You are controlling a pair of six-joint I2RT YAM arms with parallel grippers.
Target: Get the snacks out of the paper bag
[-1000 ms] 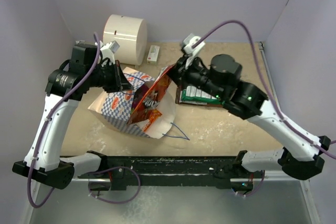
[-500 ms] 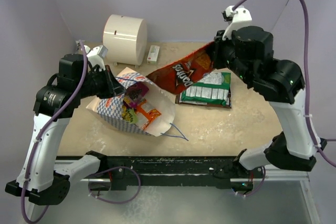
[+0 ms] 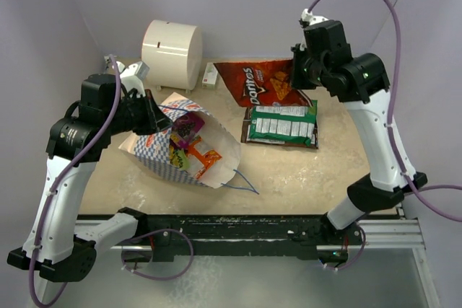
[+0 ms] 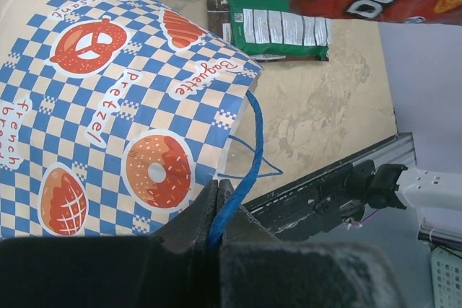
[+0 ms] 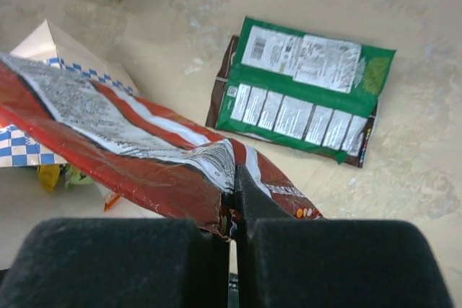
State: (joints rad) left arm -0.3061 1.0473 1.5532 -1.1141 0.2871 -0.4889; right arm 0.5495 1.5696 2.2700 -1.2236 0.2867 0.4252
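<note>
**Surface and room.** A beige table top (image 3: 310, 171), flecked with white marks, is enclosed by pale lilac walls (image 3: 238, 5). A black rail (image 3: 231, 225) is fixed along the edge nearer than the bag.

**Landmark.** A blue-and-white checkered paper bag (image 3: 155, 148) with cream lining is laid on its side, its mouth turned up and to the right. Pretzel and doughnut prints are seen on its outer wall in the left wrist view.

**Left pincer** (image 4: 216, 194). It is clenched on one thin blue cord handle (image 4: 247, 151) at the far rim of the bag's mouth, and that rim is held up by it.

**Right pincer** (image 5: 234, 178). It is clamped on the edge of a glossy red-orange chip packet (image 3: 256, 84). The packet is held clear of the table, beyond and to the right of the bag and fully outside it.

**Contents of the bag.** A purple packet (image 3: 189, 126), a yellow-green packet (image 3: 175, 153) and an orange packet (image 3: 205, 158) are seen through the mouth.

**Already outside.** A green packet (image 3: 281, 122) is laid flat, label side up, on a brown packet (image 5: 219, 102), right of the bag's mouth and below the raised packet.

**Other.** A big cream cylinder (image 3: 172, 48) is set beyond the bag. A small white-and-red box (image 3: 211, 75) is placed just right of that cylinder.
</note>
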